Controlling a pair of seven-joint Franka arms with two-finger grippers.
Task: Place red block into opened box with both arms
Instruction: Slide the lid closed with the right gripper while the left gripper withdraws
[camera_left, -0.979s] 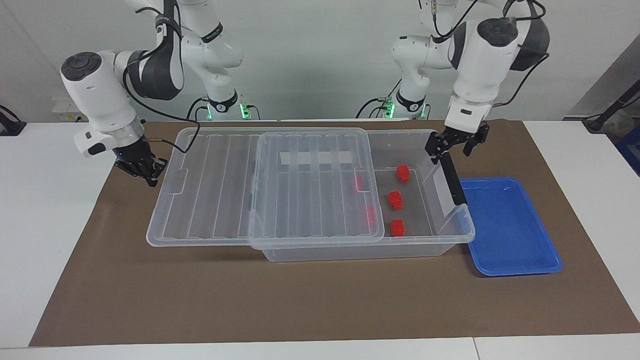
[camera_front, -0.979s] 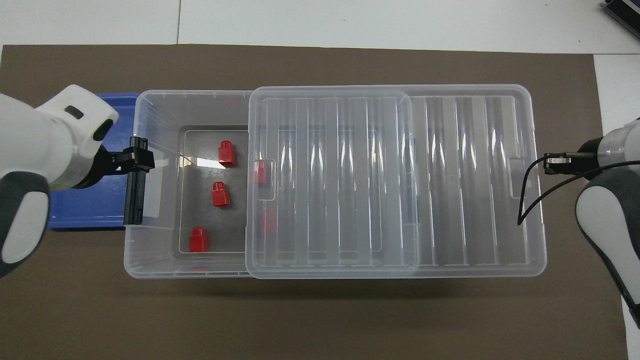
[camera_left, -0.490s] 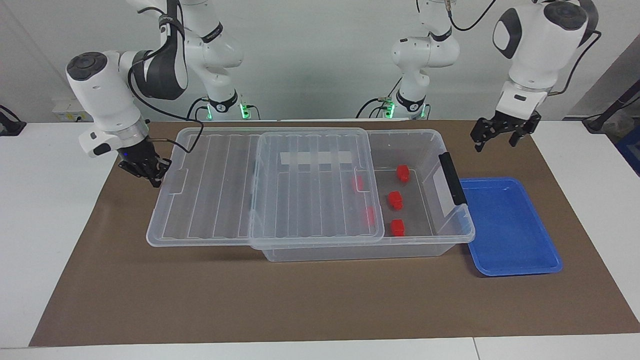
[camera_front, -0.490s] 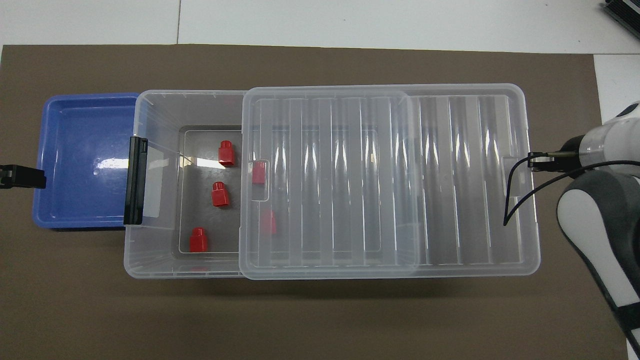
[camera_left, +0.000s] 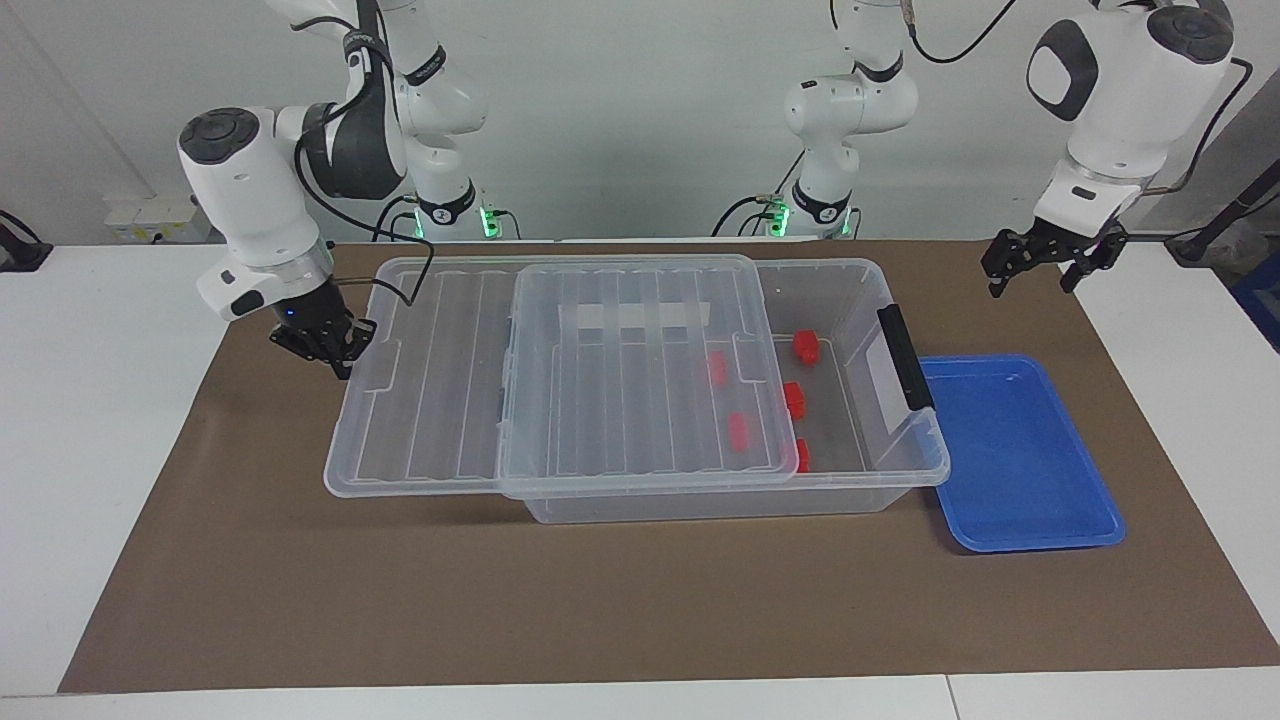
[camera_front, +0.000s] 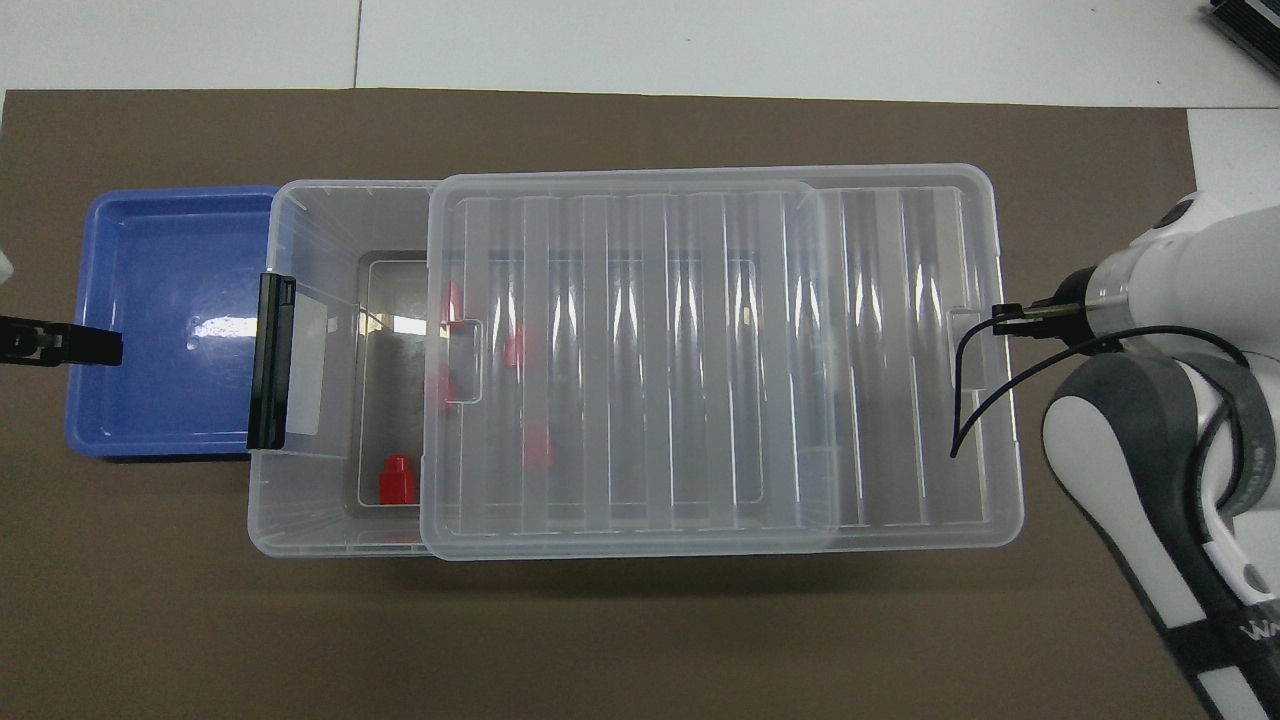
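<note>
Five red blocks (camera_left: 805, 346) lay in the box (camera_left: 905, 470). Right end effector (camera_left: 335, 345), shut against lid (camera_left: 640, 380), could jam it; left end effector (camera_left: 1042, 262) gaped empty.

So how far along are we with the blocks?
Done: five red blocks lie in the box. In hand: the right end effector, shut, is at the end of the lid, which covers most of the box. The left end effector waits open over the blue tray's edge. Left: probably covering the rest.
</note>
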